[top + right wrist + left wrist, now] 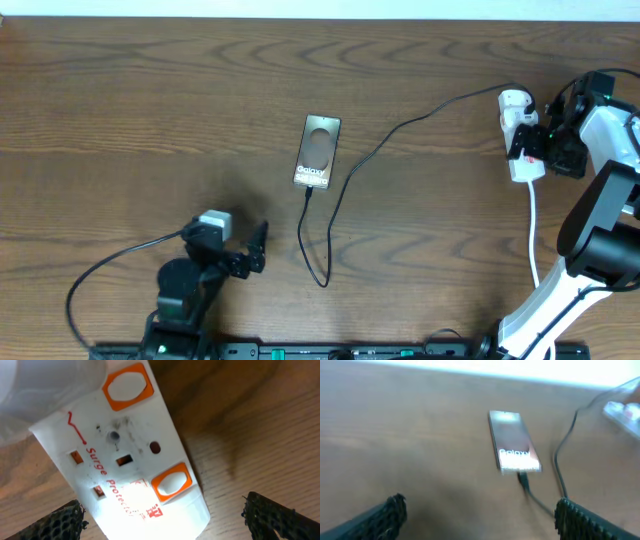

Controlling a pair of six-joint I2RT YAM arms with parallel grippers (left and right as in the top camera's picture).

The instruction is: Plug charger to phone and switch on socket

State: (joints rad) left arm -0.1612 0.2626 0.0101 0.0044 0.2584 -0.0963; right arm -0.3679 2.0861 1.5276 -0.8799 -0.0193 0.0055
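The phone [318, 152] lies flat mid-table, its "Galaxy" lettering facing up; the left wrist view shows the phone [514, 442] ahead of me. The black charger cable [340, 190] loops from the socket to the phone's lower edge, where its tip [522, 479] meets the phone and looks plugged in. My left gripper [256, 248] is open, short of the phone, with nothing between its fingers [390, 515]. The white socket [520, 135] lies at the right. My right gripper [162, 515] hangs open over the rounded end of the socket [125, 460], beside an orange-framed switch [171, 482].
A white cord [532, 230] trails from the socket toward the table's front edge, past the right arm's base [600, 250]. A white plug block [514, 101] sits on the socket's far end. A second orange-framed switch [127, 385] is farther up the strip.
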